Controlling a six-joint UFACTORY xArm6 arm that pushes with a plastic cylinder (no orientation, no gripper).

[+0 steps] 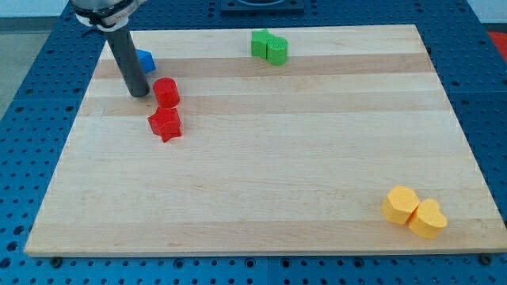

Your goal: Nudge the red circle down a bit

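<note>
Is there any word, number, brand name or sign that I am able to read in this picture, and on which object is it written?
None: no text, number, brand or sign can be read anywhere in this view.
The red circle, red star, blue block, green blocks and yellow blocks have plain faces.
The wooden board and the dark rod ending in my tip, just left of the red circle, carry no marking.

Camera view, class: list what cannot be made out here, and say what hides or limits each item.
1. Blue block: the rod covers its left part, so its shape is unclear.
2. Arm: cut off by the view's top edge.
3. My tip and the red circle: one view cannot settle whether they touch.
4. Green blocks: pressed together, their shapes unclear.
</note>
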